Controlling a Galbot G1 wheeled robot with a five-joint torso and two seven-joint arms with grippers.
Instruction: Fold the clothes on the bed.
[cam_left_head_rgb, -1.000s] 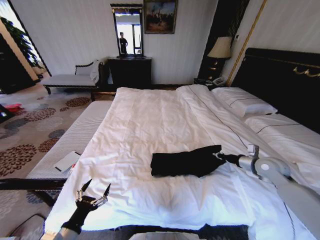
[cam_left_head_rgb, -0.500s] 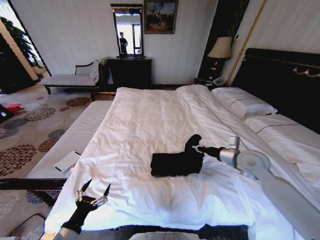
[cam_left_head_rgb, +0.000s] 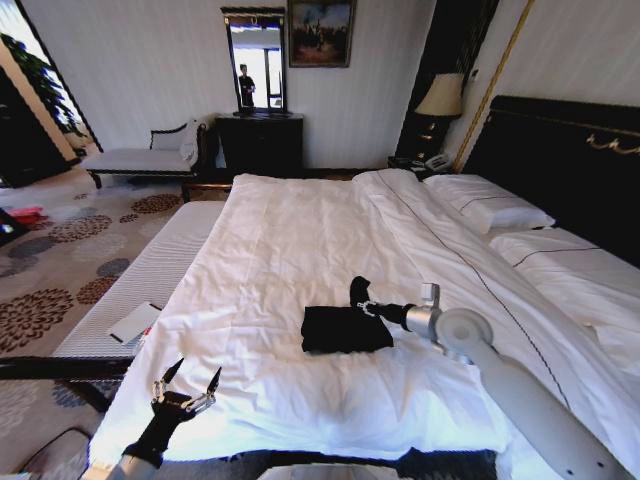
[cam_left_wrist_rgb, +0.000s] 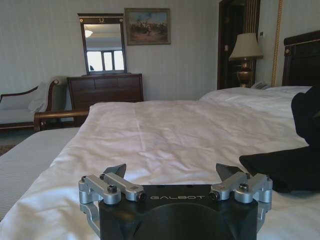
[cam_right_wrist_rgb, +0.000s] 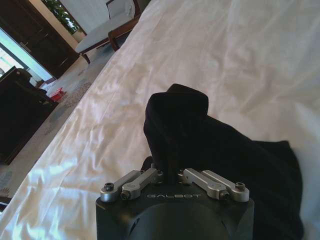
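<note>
The clothes, a black T-shirt (cam_left_head_rgb: 340, 330), lie as a compact folded patch on the white duvet of the bed (cam_left_head_rgb: 300, 230), toward its near half. My right gripper (cam_left_head_rgb: 364, 306) is shut on the shirt's edge. It holds a flap of black fabric (cam_right_wrist_rgb: 177, 112) raised above the shirt's right side. In the right wrist view the right gripper (cam_right_wrist_rgb: 170, 176) has its fingers closed on that cloth. My left gripper (cam_left_head_rgb: 186, 386) stands open and empty at the bed's near left corner. From the left wrist view, the left gripper (cam_left_wrist_rgb: 172, 176) faces the shirt (cam_left_wrist_rgb: 280, 167) from well apart.
White pillows (cam_left_head_rgb: 490, 205) and a dark headboard (cam_left_head_rgb: 570, 160) are on the right. A pale ribbed bench (cam_left_head_rgb: 150, 265) runs along the bed's left side with a flat white item (cam_left_head_rgb: 133, 322) on it. A chaise (cam_left_head_rgb: 140, 158), dresser (cam_left_head_rgb: 260, 142) and lamp (cam_left_head_rgb: 440, 97) stand far back.
My right gripper has swept left across the bed, carrying the shirt's right end up and over the rest, so the shirt now covers less of the duvet. The left arm has not moved.
</note>
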